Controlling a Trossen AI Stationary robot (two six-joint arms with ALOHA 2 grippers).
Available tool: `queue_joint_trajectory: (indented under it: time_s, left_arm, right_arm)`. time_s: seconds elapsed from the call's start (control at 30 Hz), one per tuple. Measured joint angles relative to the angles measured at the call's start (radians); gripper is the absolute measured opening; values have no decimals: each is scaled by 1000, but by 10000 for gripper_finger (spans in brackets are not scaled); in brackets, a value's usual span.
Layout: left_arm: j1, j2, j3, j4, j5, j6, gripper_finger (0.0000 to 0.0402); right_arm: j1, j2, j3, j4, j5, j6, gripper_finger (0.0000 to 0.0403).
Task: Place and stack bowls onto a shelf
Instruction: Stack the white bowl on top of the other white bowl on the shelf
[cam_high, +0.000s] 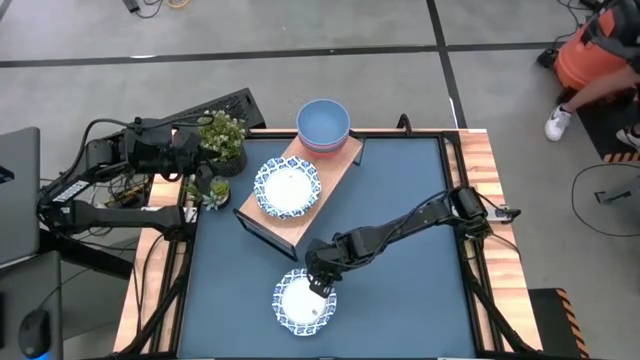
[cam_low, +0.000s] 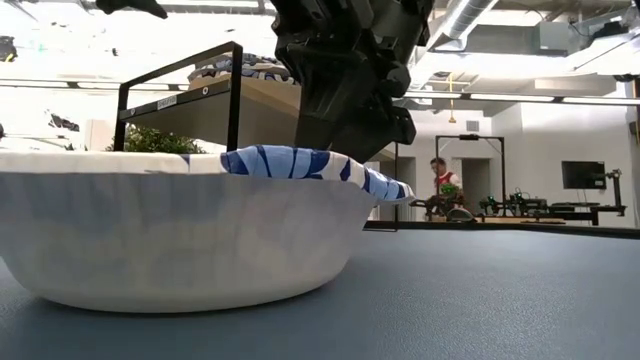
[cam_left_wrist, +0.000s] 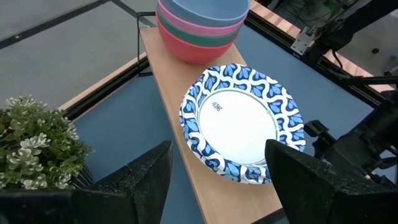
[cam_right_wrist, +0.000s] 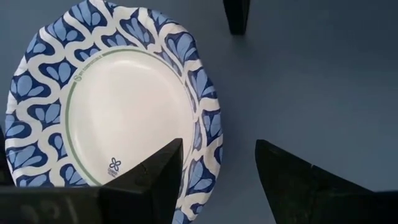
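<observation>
While the left arm waits at the table's left edge, its left pincer (cam_high: 195, 150) stands part open and empty, beside two potted plants (cam_high: 222, 140) that crowd the corner between it and the shelf (cam_high: 340, 165). On the dark blue table (cam_high: 400, 250) the shelf runs diagonally; a patterned bowl (cam_high: 288, 188) lies on its nearer half, and a stack of small bowls (cam_high: 323, 125), light blue on top with pink, green and red beneath in the left wrist view, sits at its far end. Further right and nearer the front, a second patterned bowl (cam_high: 304, 302) rests on the bare table, just in front of the shelf's near end. The right pincer (cam_high: 318, 283) hovers over that bowl's rim, fingers partly spread on either side of the edge, gripping nothing. Small printed marks show inside both patterned bowls, too small to read. Beyond the table's far right corner a person beside an orange vacuum cleaner is partly seen.
</observation>
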Motion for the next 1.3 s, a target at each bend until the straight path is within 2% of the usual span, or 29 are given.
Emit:
queue_joint_trajectory:
  time_s: [0.6,0.87,1.3]
  left_arm:
    - [0,0,0,0,0,7,243]
    - [0,0,0,1,36,21,243]
    - [0,0,0,23,62,45,243]
  right_arm:
    - [2,0,0,19,-4,-8,226]
    - [-7,-16,0,14,-102,7,226]
    - [48,0,-1,37,-98,63,226]
